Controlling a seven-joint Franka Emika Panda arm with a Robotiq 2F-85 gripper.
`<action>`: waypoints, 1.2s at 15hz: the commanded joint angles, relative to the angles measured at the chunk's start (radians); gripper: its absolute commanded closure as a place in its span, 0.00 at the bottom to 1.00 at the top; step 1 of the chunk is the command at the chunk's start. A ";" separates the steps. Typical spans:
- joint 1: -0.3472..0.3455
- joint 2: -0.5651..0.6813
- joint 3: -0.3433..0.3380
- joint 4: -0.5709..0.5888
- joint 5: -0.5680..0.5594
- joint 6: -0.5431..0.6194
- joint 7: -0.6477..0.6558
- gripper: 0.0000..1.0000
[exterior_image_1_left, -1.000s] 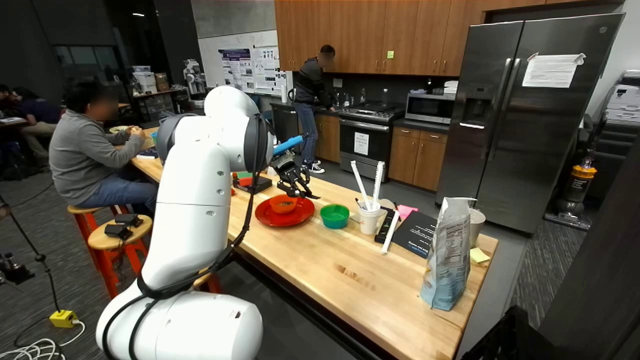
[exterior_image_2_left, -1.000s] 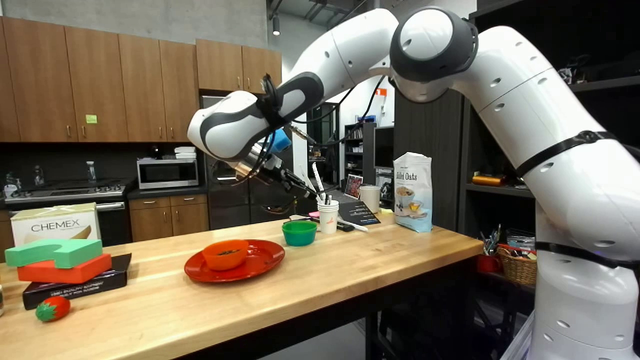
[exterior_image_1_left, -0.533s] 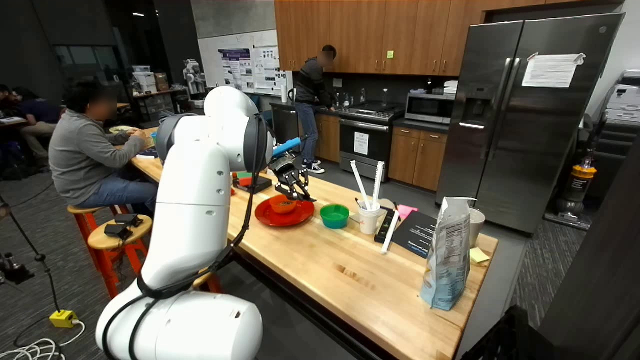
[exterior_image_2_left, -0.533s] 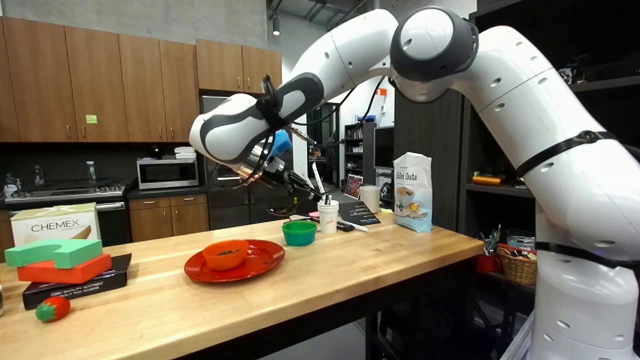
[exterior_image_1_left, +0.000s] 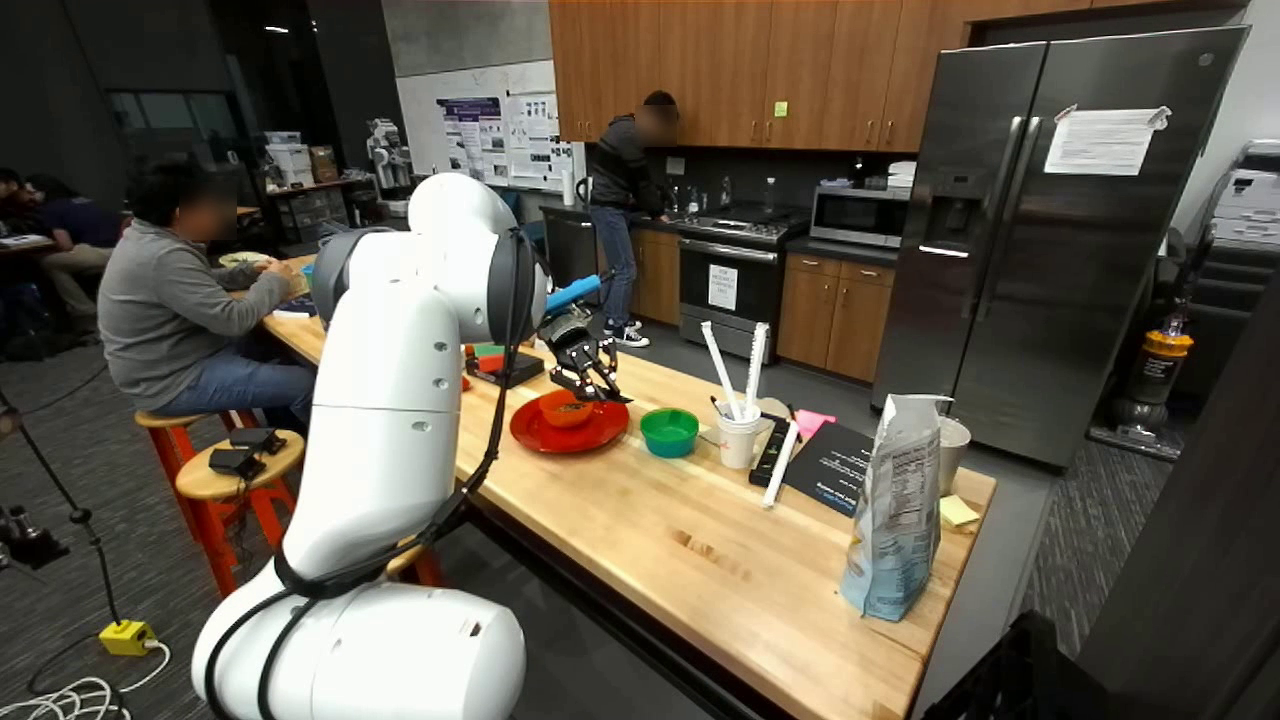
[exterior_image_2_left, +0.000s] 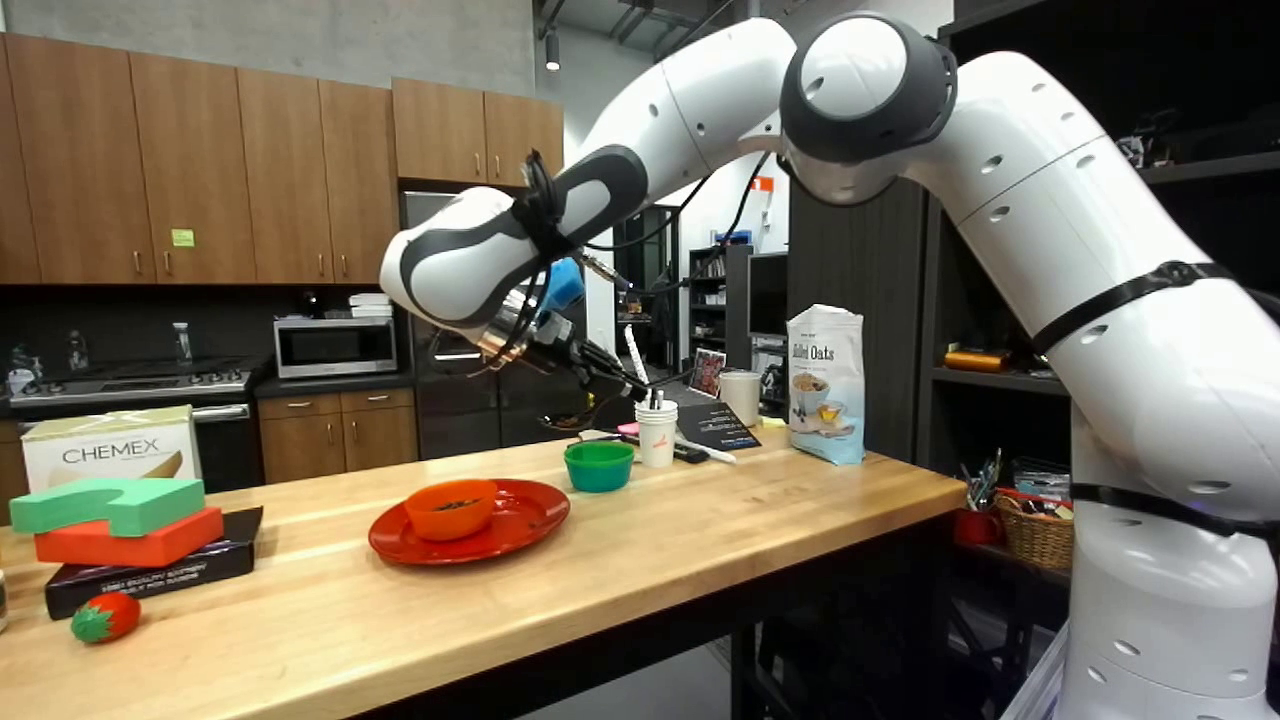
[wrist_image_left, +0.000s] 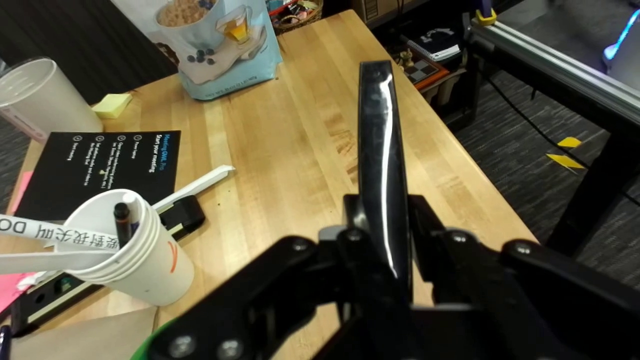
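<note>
My gripper is shut on a long glossy black utensil; its handle sticks out past the fingertips in the wrist view. In an exterior view a dark spoon-like end shows below the gripper. The gripper is above the table, behind a green bowl and close to a stack of white paper cups holding pens and straws. An orange bowl with small dark bits in it sits on a red plate. In an exterior view the gripper appears above the plate's far edge.
A bag of oats, a beige cup and a black card stand or lie at one table end. Foam blocks, a black box, a toy strawberry and a Chemex box are at the other.
The gripper, with the black utensil in it, has shifted slightly since one second ago. It is nearly still over the last half second. The bowls and plate have not moved.
</note>
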 joint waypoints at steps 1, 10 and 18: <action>-0.007 -0.030 0.000 -0.023 0.021 -0.011 0.016 0.94; -0.006 -0.031 0.000 -0.026 0.013 -0.011 0.022 0.94; -0.006 -0.031 0.000 -0.029 0.013 -0.009 0.033 0.94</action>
